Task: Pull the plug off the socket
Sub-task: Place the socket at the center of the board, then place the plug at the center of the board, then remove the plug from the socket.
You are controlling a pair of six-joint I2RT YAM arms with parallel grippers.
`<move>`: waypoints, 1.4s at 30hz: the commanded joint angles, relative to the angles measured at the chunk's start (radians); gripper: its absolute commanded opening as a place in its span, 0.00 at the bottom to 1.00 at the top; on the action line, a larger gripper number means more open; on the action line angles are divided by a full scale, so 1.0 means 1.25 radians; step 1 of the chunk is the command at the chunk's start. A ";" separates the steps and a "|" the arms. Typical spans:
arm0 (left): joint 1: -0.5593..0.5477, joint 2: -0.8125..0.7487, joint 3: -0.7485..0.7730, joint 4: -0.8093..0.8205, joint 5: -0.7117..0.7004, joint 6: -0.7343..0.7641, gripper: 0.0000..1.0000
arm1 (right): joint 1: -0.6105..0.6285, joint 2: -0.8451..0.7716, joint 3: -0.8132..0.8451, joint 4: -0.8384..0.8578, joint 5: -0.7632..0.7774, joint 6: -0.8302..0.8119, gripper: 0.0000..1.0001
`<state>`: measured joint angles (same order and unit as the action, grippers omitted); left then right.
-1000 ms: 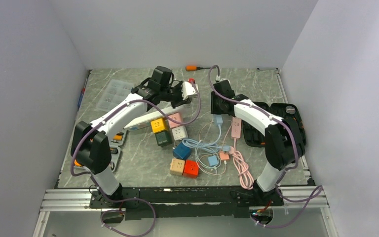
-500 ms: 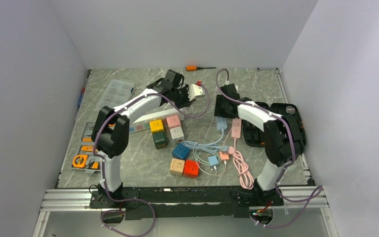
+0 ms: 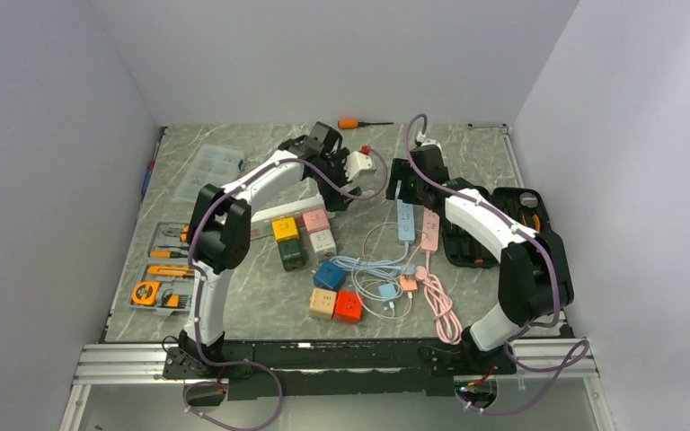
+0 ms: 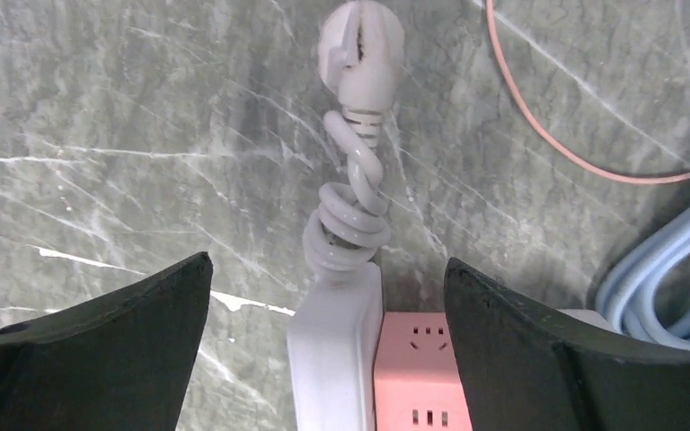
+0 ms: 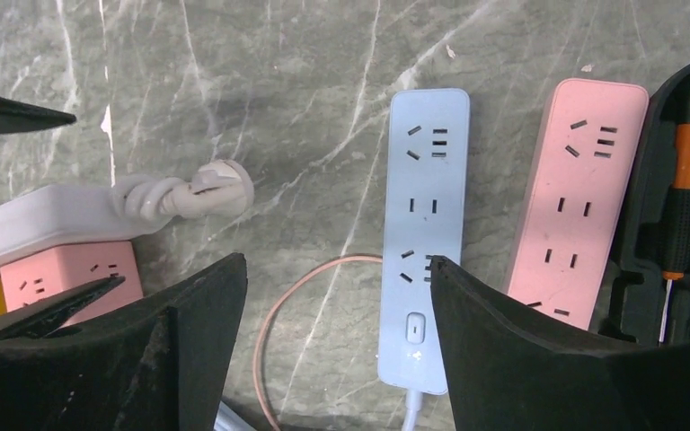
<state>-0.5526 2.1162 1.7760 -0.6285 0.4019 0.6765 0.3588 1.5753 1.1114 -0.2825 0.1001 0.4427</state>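
White plug (image 4: 360, 40) lies straight ahead of your wide-open left end effector (image 4: 328, 267), pointing toward the right side of the table (image 4: 99, 108).

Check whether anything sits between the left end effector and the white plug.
Nothing visible blocks it. The left end effector hangs open over the end of the white strip, and only the plug's own coiled cord lies between it and the white plug on the table.

Tabletop (image 4: 99, 135) is looking like matt grey veined stone. Upper centre, plug (image 4: 360, 45) & coiled cord (image 4: 346, 224) are showing smooth, slightly glossy white plastic; blue strip (image 5: 427, 180) & pink strip (image 5: 584, 197) are looking matt plastic.
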 commanded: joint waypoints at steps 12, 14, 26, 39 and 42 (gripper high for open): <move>0.240 -0.343 0.084 -0.221 0.090 -0.133 0.99 | -0.077 -0.094 0.005 0.119 -0.275 0.171 1.00; 0.282 -0.407 0.036 -0.210 0.106 -0.176 0.99 | -0.106 -0.069 -0.004 0.174 -0.414 0.226 1.00; 0.517 -0.593 -0.212 -0.244 0.211 -0.173 0.99 | 0.203 0.109 0.461 -0.280 0.080 0.100 0.99; 0.614 -0.707 -0.508 -0.048 0.067 -0.090 0.99 | 0.223 0.259 0.447 -0.227 -0.207 0.144 1.00; 0.602 -0.689 -0.554 -0.004 0.072 -0.072 0.99 | 0.267 0.236 0.447 -0.241 -0.108 0.139 1.00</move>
<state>0.2142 1.2407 1.1400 -0.7521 0.5121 0.5343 0.5915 1.9884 1.5833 -0.4633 -0.2348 0.7097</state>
